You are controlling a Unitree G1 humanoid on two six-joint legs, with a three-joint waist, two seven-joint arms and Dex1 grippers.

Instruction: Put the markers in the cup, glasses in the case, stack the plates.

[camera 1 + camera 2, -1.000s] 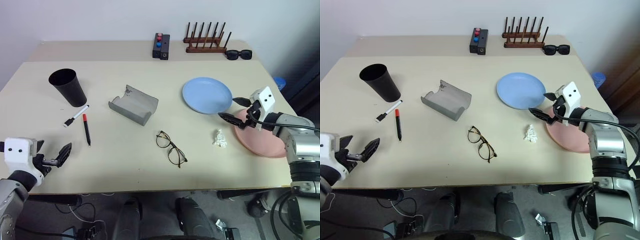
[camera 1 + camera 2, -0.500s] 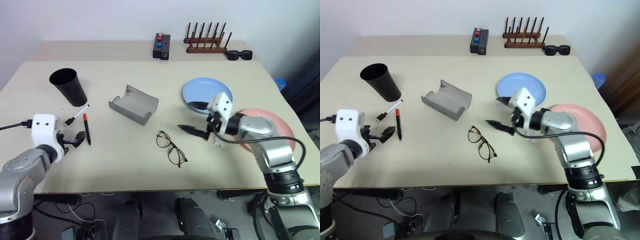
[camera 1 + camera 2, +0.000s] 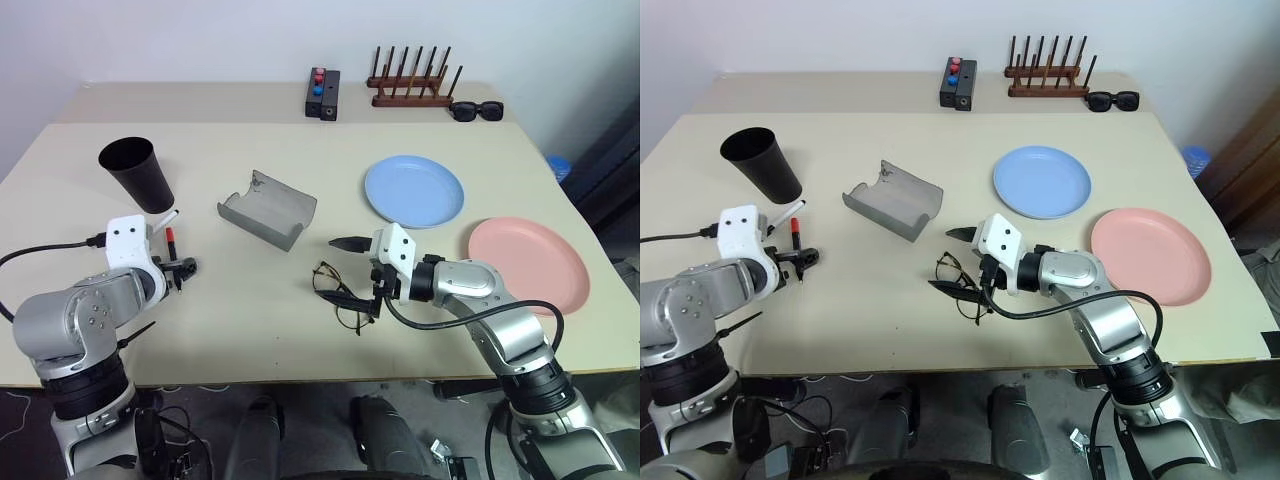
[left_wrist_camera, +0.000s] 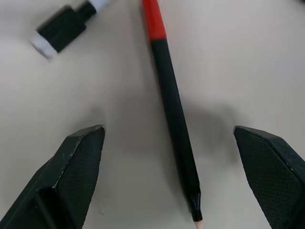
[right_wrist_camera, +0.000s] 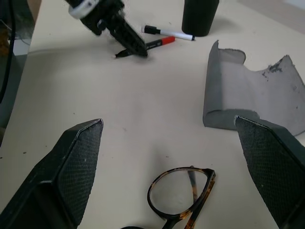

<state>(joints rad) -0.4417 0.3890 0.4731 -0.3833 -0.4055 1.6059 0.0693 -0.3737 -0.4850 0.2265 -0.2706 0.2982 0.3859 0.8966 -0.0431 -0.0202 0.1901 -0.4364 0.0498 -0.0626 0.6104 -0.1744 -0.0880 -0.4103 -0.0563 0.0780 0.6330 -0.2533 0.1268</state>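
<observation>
On the beige table (image 3: 250, 320), the tall black tapered cup (image 3: 137, 174) stands at far left. Just beside it lie the white-bodied marker (image 4: 64, 26) and the black-bodied, red-capped marker (image 4: 172, 105); the left gripper (image 4: 174, 181) hangs over the latter, jaws wide apart. The grey felt case (image 3: 267, 208) lies open mid-table. The right gripper (image 3: 352, 272) straddles the tortoiseshell-framed glasses (image 5: 183, 195), jaws spread. Farther right, the light blue round plate (image 3: 414, 190) and salmon pink round plate (image 3: 527, 265) lie apart.
</observation>
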